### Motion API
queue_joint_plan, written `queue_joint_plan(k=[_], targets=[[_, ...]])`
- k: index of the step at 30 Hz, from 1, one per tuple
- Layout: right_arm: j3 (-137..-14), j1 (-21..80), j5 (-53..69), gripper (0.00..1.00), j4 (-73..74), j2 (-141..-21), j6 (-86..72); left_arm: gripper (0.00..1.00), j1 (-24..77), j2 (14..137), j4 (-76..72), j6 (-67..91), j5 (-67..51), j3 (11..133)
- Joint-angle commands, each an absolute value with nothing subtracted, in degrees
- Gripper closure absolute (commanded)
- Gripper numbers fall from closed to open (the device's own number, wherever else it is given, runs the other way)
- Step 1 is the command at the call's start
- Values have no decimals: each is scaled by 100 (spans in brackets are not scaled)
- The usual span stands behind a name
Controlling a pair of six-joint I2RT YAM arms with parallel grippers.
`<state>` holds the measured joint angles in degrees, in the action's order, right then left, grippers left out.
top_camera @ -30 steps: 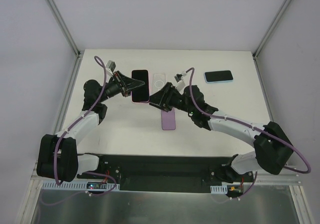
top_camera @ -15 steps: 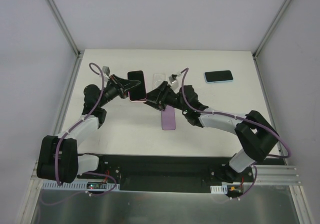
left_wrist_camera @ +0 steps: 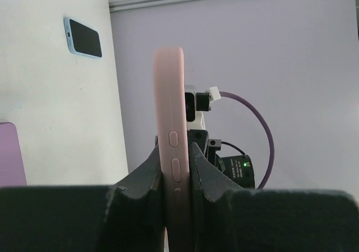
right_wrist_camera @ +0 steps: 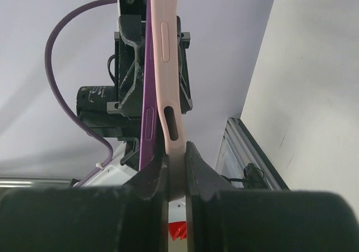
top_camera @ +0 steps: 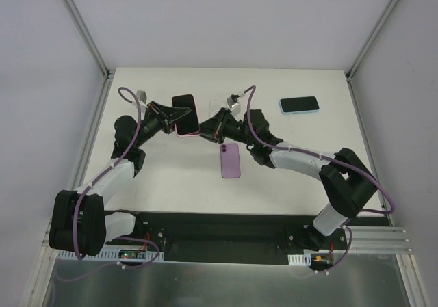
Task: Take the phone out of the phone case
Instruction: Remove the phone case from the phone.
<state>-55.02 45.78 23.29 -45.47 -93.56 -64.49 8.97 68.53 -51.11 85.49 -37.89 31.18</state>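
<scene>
The phone (top_camera: pixel 185 113), black screen up, sits in a pink phone case (top_camera: pixel 187 133) and is held above the table at back centre. My left gripper (top_camera: pixel 175 119) is shut across it from the left; in the left wrist view the fingers clamp both faces of the pink case (left_wrist_camera: pixel 170 111). My right gripper (top_camera: pixel 203 130) is shut on the case's right edge. In the right wrist view the pads (right_wrist_camera: pixel 196 170) pinch the pink case's rim (right_wrist_camera: pixel 166 67), and the phone's purple side (right_wrist_camera: pixel 148 123) stands slightly apart from it.
A purple phone-shaped item (top_camera: pixel 230 161) lies flat on the white table (top_camera: pixel 157 177) just below the right gripper. A clear case (top_camera: pixel 217 104) lies behind the grippers. A blue-edged phone (top_camera: pixel 299 104) lies at the back right. Walls stand close on both sides.
The right gripper moved up and left, off the purple item, and shut on the pink case's edge. The left gripper shifted the cased phone slightly left and back.
</scene>
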Motion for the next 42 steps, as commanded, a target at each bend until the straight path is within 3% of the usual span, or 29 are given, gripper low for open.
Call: queue_joint_plan(k=[1, 3, 5, 6, 7, 9, 11, 20, 25, 42], targets=[[-6074, 4641, 1943, 99, -5418, -8923, -6716, 100, 1740, 6741, -4343, 7217, -5502, 3129], [-5863, 4562, 1907, 99, -4828, -8667, -6279, 97, 1740, 6724, -3834, 7015, -5528, 3286], [-5853, 4483, 1662, 99, -3206, -8176, -5690, 82, 1740, 6706, -3317, 6681, -5555, 3401], [-6080, 4482, 1496, 99, -2451, -8000, -4921, 58, 1732, 6689, -3157, 6575, -5529, 3488], [-6282, 4517, 972, 99, -816, -7702, -4469, 45, 1731, 6662, -2990, 6383, -5502, 3524], [-6581, 4561, 363, 99, 355, -7454, -3844, 15, 1732, 6618, -2578, 6215, -5441, 3638], [-6644, 4527, -305, 99, 1368, -7173, -3297, 5, 1714, 6653, -2383, 6003, -5405, 3726], [-6434, 4509, -1924, 99, 3321, -6724, -2216, 2, 1696, 6943, -2197, 5897, -5441, 3876], [-6460, 4526, -2442, 99, 4041, -7047, -1592, 2, 1687, 6996, -2162, 5880, -5458, 3876], [-5871, 4562, -2417, 99, 3596, -8217, -1037, 2, 1687, 6987, -1951, 5748, -5467, 3858]])
